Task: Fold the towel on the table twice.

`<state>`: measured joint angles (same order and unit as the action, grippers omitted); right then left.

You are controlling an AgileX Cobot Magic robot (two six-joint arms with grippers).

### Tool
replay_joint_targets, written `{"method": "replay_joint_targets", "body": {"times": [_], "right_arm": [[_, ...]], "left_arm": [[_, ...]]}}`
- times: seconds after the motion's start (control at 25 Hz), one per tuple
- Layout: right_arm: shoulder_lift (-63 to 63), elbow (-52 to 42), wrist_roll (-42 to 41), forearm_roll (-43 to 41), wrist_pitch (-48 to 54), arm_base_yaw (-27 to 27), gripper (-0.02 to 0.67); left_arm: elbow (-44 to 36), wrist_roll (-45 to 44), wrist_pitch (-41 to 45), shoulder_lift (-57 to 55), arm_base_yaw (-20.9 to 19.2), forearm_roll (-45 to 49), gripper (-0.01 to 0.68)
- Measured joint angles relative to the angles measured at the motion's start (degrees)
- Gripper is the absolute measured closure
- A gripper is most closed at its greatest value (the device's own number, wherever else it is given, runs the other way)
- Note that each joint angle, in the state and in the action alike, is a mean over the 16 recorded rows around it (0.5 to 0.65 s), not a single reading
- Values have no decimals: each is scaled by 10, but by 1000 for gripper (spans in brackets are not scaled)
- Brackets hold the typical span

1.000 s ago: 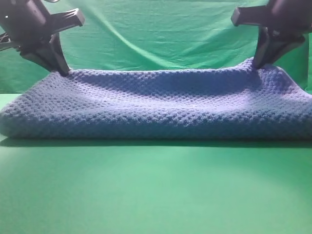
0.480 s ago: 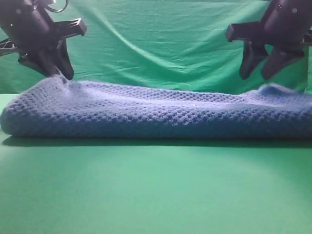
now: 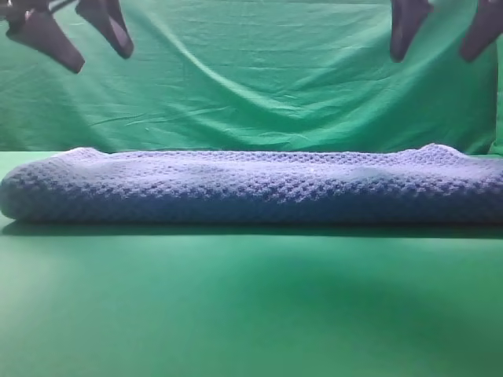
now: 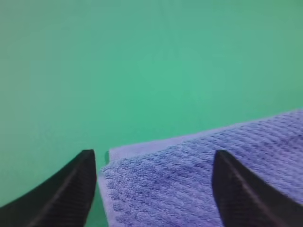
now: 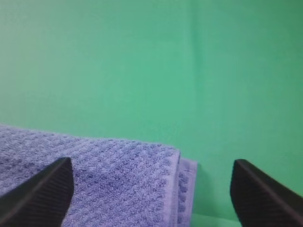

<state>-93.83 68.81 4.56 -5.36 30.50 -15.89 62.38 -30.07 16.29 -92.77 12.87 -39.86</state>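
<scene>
Towel lay folded, flat on table. Left gripper and right gripper hung above its far corners, jaws wide, holding nothing.

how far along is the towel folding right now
Both folds look done: the towel lies flat on the table as a long folded strip, with stacked layers showing at its corners in both wrist views. Nothing is in hand: the left gripper and right gripper hang open above its ends, apart from it. The second fold looks done.
</scene>
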Motion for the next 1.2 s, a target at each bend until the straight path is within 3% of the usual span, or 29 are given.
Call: {"method": "replay_joint_targets", "body": {"times": [0.32, 0.56, 0.72, 1.2], "right_arm": [[122, 41, 0, -4, 140, 2, 461], [231, 44, -1, 0, 219, 2, 620], [309, 41, -5, 5, 257, 2, 649], [562, -27, -20, 34, 309, 2, 649]], "left_arm": [[0, 2, 77, 135, 0, 14, 537], [0, 28, 147, 234, 0, 31, 655], [0, 58, 197, 301, 0, 49, 673], [-2, 140, 342, 506, 0, 113, 673]]}}
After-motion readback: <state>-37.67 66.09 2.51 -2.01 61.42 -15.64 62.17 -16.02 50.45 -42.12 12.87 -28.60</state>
